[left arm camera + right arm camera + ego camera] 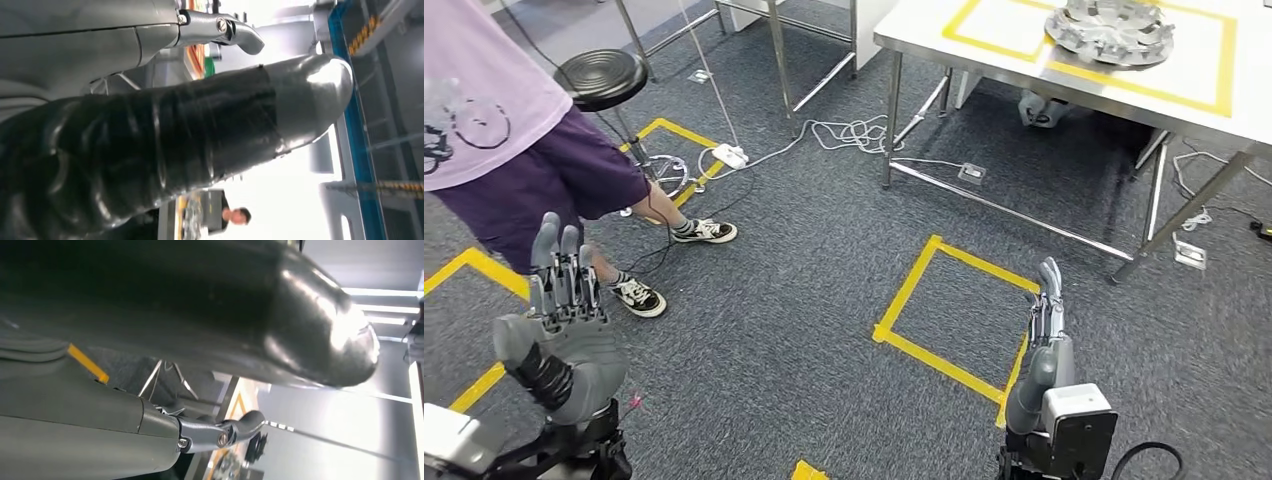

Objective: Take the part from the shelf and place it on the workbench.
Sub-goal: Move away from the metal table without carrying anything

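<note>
A round silver metal part point(1112, 30) lies on the white workbench point(1184, 80), inside a yellow tape rectangle at the upper right of the head view. My left hand point(564, 310) is raised at the lower left with its fingers straight and together, holding nothing. At the lower right my right hand point(1049, 320) points forward with straight fingers and is empty too. In the left wrist view the thick thumb point(200, 130) is close to the camera. The right wrist view has the thumb point(250, 315) just as close.
A person in a pink shirt and dark shorts point(514, 150) stands at the left, sneakers point(639, 296) near my left hand. A black stool point(602, 75), cables with a power strip point(729, 155) and yellow floor tape squares point(949, 315) lie on the grey carpet.
</note>
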`<state>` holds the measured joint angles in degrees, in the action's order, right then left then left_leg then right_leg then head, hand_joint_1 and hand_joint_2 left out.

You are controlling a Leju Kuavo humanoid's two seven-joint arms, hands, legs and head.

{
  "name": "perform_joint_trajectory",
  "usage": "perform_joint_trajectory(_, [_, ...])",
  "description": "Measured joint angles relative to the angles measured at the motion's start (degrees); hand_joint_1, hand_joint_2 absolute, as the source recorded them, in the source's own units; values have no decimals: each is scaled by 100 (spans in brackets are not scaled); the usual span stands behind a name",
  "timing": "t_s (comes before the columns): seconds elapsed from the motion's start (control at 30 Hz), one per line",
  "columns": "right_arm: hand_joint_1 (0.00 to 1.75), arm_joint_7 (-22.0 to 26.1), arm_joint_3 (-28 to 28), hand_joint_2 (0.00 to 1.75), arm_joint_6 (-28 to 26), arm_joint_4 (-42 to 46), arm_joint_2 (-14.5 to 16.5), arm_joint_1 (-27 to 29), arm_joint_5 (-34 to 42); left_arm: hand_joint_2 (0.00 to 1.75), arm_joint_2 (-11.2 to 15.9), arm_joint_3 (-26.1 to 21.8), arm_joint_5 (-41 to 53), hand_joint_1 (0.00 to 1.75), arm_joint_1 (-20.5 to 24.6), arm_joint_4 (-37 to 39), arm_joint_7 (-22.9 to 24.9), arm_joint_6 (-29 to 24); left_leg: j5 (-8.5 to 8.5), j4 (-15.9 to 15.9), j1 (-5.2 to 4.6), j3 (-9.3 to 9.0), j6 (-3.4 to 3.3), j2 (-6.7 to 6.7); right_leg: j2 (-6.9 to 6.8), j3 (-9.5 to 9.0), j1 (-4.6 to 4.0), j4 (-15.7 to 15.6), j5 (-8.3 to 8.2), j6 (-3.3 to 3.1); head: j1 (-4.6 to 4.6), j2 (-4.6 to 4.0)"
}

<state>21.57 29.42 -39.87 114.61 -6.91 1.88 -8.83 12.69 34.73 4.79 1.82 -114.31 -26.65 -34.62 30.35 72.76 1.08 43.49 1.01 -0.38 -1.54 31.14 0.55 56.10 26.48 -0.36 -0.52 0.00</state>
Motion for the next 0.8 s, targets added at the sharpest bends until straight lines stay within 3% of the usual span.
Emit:
perform_joint_trajectory(0.03, [0, 0, 1, 0, 0, -7, 1, 0, 0, 0, 1, -2, -1, 0, -1, 2, 1, 0, -104, -128, 14, -72, 16, 28, -67, 0, 3, 6, 9, 12, -24, 0])
perform_joint_trajectory(0.1, [0, 0, 2, 0, 0, -14, 1, -3, 0, 0, 1, -6, -1, 0, 3, 2, 0, 0, -387, -862, 22, -486, 19, 191, -187, -8, 6, 32, 35, 54, -74, 0])
perform_joint_trajectory(0.17, [0, -2, 1, 0, 0, -15, 1, -10, 0, 0, 1, -10, -1, 0, 11, 1, -1, 0, -506, -1441, -3, -850, -42, 341, -279, -12, -15, 62, 71, 125, -107, 0])
perform_joint_trajectory(0.2, [0, -3, 1, 0, 0, -15, 1, -14, 0, 0, 1, -13, -1, 0, 14, -1, -2, 0, -498, -1538, -21, -910, -84, 360, -322, -16, -26, 70, 79, 164, -111, 0])
perform_joint_trajectory(0.27, [0, -3, 3, 0, 0, -16, 2, -17, 0, 0, 1, -16, 0, 0, 9, -4, -3, 0, -513, -1531, -42, -902, -157, 253, -401, -30, -29, 60, 80, 223, -91, 0])
perform_joint_trajectory(0.43, [0, -2, 3, 0, 0, -17, 2, -21, 0, 0, 0, -16, 0, 0, 1, -6, -4, 1, -531, -1546, -33, -898, -197, 188, -430, -31, -18, 59, 92, 262, -88, 0])
perform_joint_trajectory(0.47, [0, -2, 3, 0, 0, -16, 2, -25, 0, 0, 0, -17, 0, 0, 4, -8, -7, 3, -544, -1561, -18, -905, -218, 158, -349, 1, -9, 122, 146, 286, -79, 0])
perform_joint_trajectory(0.53, [0, -2, 3, 0, -1, -25, -2, -19, 1, 0, -2, -17, -1, 0, 4, -7, -11, 18, -582, -1575, -8, -895, -283, -71, -76, 421, 11, 995, 509, 330, 14, 0])
perform_joint_trajectory(0.57, [0, -3, 4, 0, -2, -32, -3, -13, 1, 0, -3, -17, -2, 0, 4, -4, -13, 25, -589, -1564, -18, -882, -299, -202, 54, 564, 14, 1296, 591, 326, 67, 0])
perform_joint_trajectory(0.6, [0, -8, 5, 0, -2, -40, -4, -7, 1, 0, -4, -16, -2, 0, 1, -2, -12, 31, -595, -1548, -29, -869, -310, -342, 139, 625, 14, 1409, 563, 306, 115, 0])
perform_joint_trajectory(0.63, [0, -15, 5, 0, -2, -44, -4, -10, -1, 0, -4, -16, -2, 0, -1, -2, -12, 31, -596, -1537, -25, -865, -307, -426, 242, 449, 15, 1006, 349, 274, 134, 0])
perform_joint_trajectory(0.7, [0, -31, 6, 0, -2, -45, -4, -13, -7, 0, -5, -17, -2, 0, 1, -3, -12, 32, -611, -1516, -23, -831, -267, -569, 484, 141, 24, 330, 134, 215, 152, 0])
perform_joint_trajectory(0.73, [0, -38, 6, 0, -1, -45, -4, -15, -10, 0, -5, -17, -2, 0, 0, -3, -12, 32, -626, -1513, -10, -803, -231, -628, 564, 64, 19, 179, 123, 193, 156, 0])
perform_joint_trajectory(0.8, [0, -46, 6, 0, 0, -45, -4, -17, -15, 0, -5, -17, -2, 0, -7, -7, -12, 30, -672, -1530, 18, -755, -139, -748, 496, 8, 3, 127, 119, 151, 164, 0])
